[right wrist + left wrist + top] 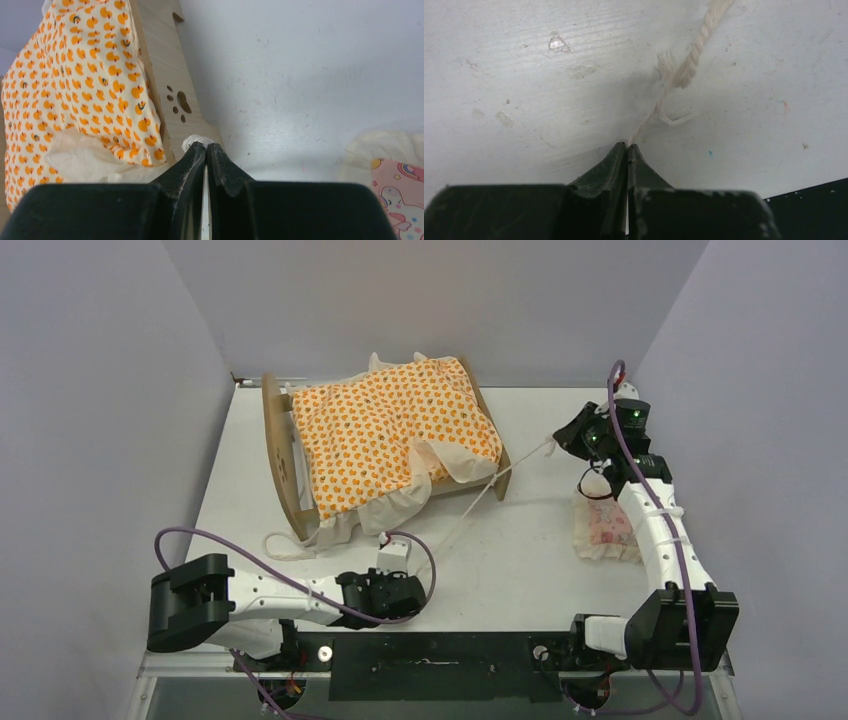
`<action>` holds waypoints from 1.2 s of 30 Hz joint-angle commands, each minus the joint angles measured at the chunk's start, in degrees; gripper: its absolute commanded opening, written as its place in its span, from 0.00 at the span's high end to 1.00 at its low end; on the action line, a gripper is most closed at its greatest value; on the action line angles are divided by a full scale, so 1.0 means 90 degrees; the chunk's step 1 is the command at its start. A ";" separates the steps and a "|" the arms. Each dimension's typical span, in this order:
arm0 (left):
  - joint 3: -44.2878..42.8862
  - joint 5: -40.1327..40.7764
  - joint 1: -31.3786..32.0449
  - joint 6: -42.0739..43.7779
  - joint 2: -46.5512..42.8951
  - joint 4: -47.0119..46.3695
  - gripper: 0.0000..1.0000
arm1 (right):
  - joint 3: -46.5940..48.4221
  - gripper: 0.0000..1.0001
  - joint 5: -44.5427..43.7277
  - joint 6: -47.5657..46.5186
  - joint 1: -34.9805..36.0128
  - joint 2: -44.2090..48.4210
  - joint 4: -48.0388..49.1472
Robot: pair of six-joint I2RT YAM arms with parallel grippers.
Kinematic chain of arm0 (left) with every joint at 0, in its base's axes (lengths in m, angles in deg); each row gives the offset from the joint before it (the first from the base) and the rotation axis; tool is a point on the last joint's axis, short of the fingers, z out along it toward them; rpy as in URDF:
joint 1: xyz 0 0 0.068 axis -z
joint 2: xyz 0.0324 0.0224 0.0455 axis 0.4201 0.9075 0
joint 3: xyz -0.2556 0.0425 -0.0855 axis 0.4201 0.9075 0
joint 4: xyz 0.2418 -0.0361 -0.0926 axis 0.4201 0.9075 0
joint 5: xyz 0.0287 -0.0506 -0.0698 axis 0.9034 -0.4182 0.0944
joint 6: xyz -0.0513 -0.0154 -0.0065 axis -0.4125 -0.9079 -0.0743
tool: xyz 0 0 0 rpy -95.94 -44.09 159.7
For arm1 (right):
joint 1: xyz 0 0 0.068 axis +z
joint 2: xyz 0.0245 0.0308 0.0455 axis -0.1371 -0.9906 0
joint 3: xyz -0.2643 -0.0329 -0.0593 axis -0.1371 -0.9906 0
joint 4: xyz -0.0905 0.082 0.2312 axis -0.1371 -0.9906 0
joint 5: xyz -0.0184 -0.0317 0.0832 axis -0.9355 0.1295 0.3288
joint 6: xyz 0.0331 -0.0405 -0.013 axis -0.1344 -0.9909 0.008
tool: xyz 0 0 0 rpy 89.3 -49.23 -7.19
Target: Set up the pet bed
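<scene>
Pressing its jaws together, the left gripper (627, 146) is pinching a thin, frayed strand of the white rope (480, 495) low over the near part of the counter (520, 570). The right gripper (206, 145), its jaws pressed together as well, is nipping the rope's other end just beside the bed's paw-print end board.

The pet bed (272, 435) is standing at the far left of the counter and is carrying the duck-print mattress (380, 430), which is lying askew with its ruffle spilling over the near side. The pink pillow (605, 530) is lying well apart from the bed, under the right arm. The rope is running between the two grippers, passing close to the bed's near corner; whether it is tied to the frame is unclear.

As a judgement: the left hold is gripping only loose fibres, so any pull is likely to be stripping the strand free. A hard tug could also be dragging or tilting the light frame and sliding the mattress off.
</scene>
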 commanded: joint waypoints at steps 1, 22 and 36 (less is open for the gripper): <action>0.0207 -0.0354 0.0142 -0.0114 0.0488 0.0136 1.00 | 0.0374 0.95 -0.0140 0.0296 -0.0285 -0.0450 0.1050; -0.1403 0.0098 0.0635 0.0489 0.0733 0.0799 0.61 | -0.0309 0.73 0.0338 0.0136 -0.0328 -0.0263 0.0459; -0.2964 0.1118 -0.1099 0.0945 -0.1460 0.3897 0.20 | -0.0887 0.48 -0.1455 -0.0508 0.2522 0.0870 0.0535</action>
